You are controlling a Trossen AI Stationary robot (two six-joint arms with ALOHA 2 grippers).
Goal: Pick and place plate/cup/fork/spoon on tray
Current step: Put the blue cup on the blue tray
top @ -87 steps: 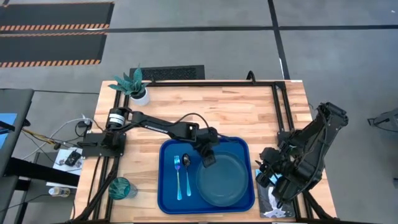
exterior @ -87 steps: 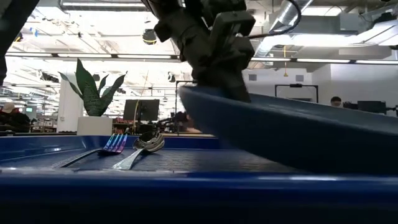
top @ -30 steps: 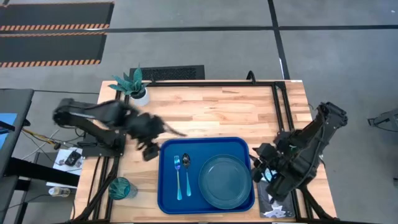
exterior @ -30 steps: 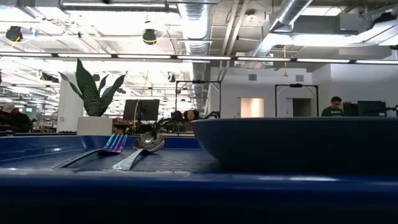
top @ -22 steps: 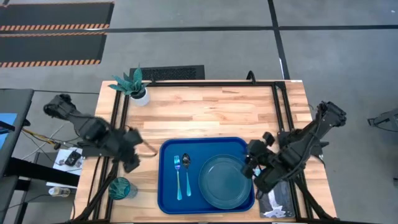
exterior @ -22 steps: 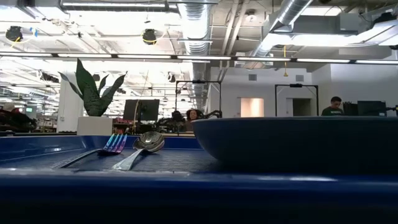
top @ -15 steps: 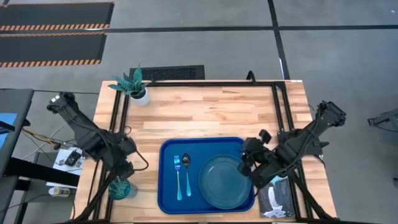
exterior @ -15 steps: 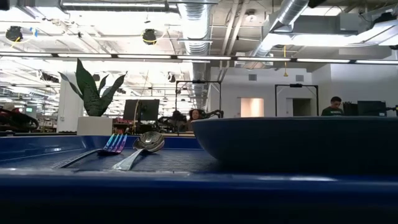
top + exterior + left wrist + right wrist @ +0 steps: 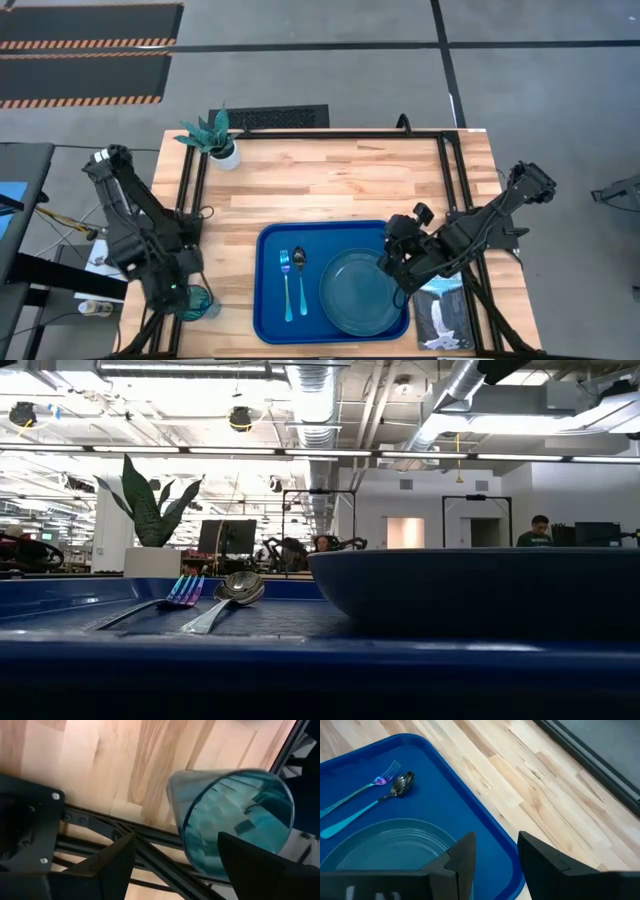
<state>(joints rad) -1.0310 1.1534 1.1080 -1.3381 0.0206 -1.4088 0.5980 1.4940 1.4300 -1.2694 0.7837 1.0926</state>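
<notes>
A butcher-block table [image 9: 330, 180] is carrying the tray [image 9: 270, 300], which is holding the fork [image 9: 285, 285], spoon [image 9: 300, 280] and plate [image 9: 358, 292]. The cup [image 9: 196, 301] is standing at the table's front left corner. The left gripper [image 9: 172, 870] is hovering spread above it, gripping nothing. The right gripper [image 9: 492, 852] is hanging slightly parted, empty, over the tray's right rim. Bare wood is lying behind the tray.

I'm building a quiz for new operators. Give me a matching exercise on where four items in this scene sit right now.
Items:
1. round teal-blue plate
2. translucent teal-green cup
3. blue-handled fork
4. left gripper

Places:
A. on the wooden table, left of the bright blue plastic tray
B. right half of the tray
C. open, above the cup
D. left part of the tray, beside the blue-handled spoon

Pairs: 1-B, 2-A, 3-D, 4-C
</notes>
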